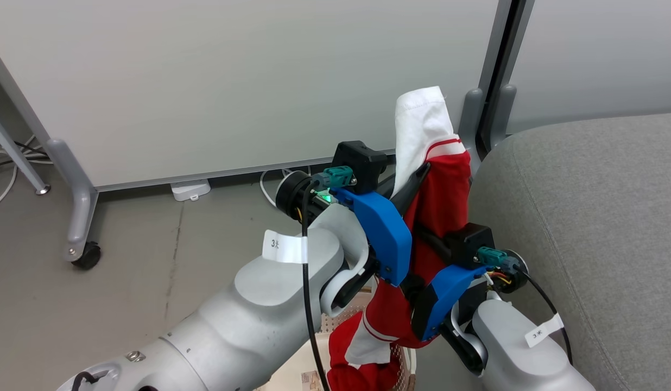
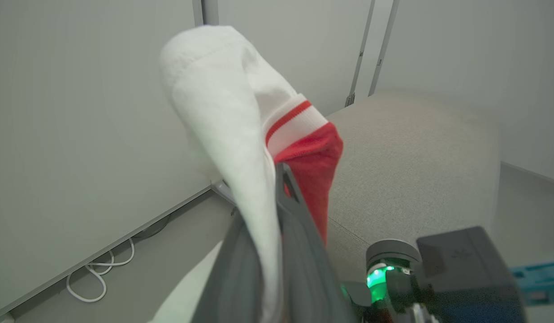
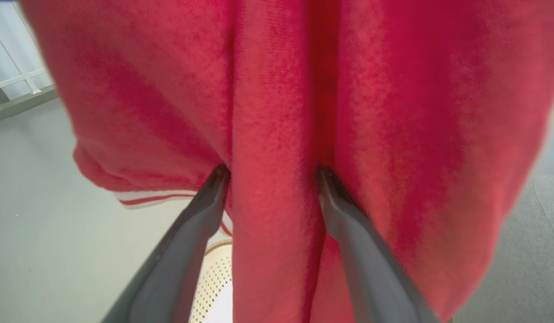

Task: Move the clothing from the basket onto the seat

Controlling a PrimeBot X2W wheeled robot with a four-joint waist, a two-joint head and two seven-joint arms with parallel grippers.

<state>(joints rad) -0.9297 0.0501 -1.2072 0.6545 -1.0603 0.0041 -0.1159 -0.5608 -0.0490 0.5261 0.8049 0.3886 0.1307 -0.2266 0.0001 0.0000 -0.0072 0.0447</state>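
Observation:
The clothing (image 1: pixel 444 201), red with a white panel and stripe trim, hangs in the air above the basket (image 1: pixel 343 320), whose perforated wall shows at the bottom of the head view. My left gripper (image 1: pixel 419 174) is shut on the garment's upper part, the white end standing up past its fingertips (image 2: pixel 283 172). Lower down, my right gripper (image 1: pixel 430 239) is open, and in the right wrist view a hanging red fold (image 3: pixel 277 134) lies between its spread fingers (image 3: pixel 214 179). The seat (image 1: pixel 585 217), a grey sofa, is just to the right of both arms.
A pale partition panel on a castor leg (image 1: pixel 86 252) stands behind, with a second panel's post (image 1: pixel 490 108) beside the sofa. White cables (image 2: pixel 97 273) and a small white box (image 1: pixel 190 190) lie at the panel's foot. Bare grey floor lies to the left.

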